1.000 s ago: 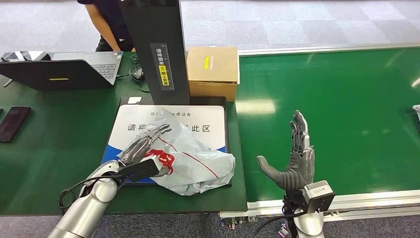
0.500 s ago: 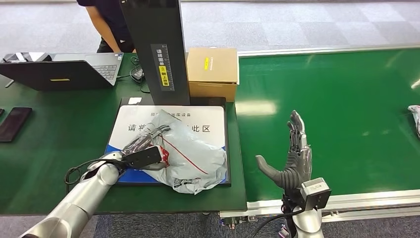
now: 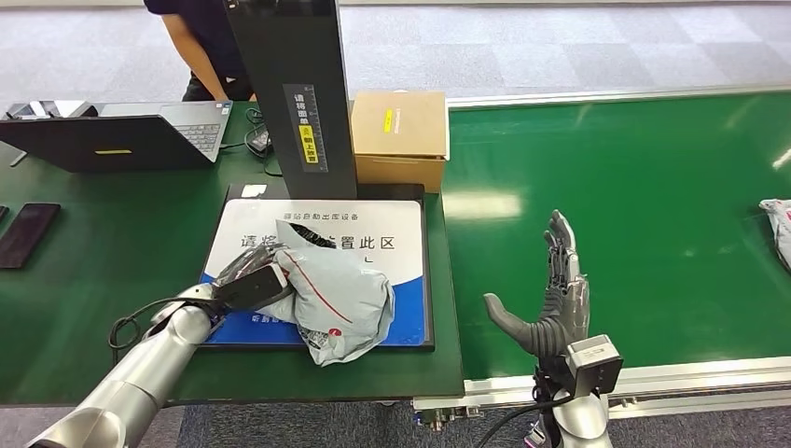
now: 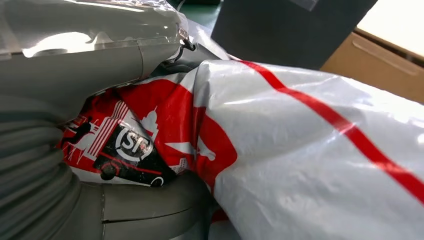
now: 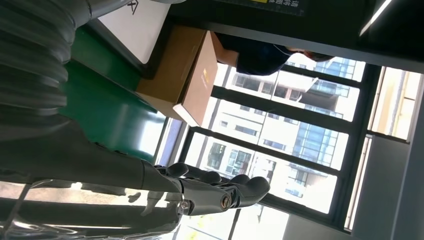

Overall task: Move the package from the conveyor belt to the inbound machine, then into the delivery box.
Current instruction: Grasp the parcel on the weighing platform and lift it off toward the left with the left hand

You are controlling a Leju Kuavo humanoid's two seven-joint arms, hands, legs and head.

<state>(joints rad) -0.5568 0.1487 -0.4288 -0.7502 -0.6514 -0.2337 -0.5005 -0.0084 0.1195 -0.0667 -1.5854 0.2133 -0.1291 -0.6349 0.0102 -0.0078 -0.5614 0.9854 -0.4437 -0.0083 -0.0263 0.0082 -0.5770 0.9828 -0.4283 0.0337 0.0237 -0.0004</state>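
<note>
The package (image 3: 340, 294) is a crumpled white plastic mailer with red stripes and a red and black logo (image 4: 125, 142). It lies on the inbound machine's white and blue scan plate (image 3: 322, 229), under the dark scanner column (image 3: 298, 89). My left hand (image 3: 250, 280) grips the package's left end, with the bag bunched between thumb and fingers (image 4: 100, 60). My right hand (image 3: 552, 299) is held up over the green conveyor belt (image 3: 634, 196), palm flat, fingers spread, holding nothing. A cardboard delivery box (image 3: 401, 135) stands behind the plate.
A second white parcel (image 3: 776, 219) lies at the belt's right edge. On the green table to the left are a laptop (image 3: 121, 131) and a black phone (image 3: 26, 233). A person (image 3: 201, 42) in dark clothes stands behind the table.
My left hand has drawn the package leftward and further onto the scan plate, bunching it tighter. The parcel at the belt's right edge has come further into view. My right hand has stayed still.
</note>
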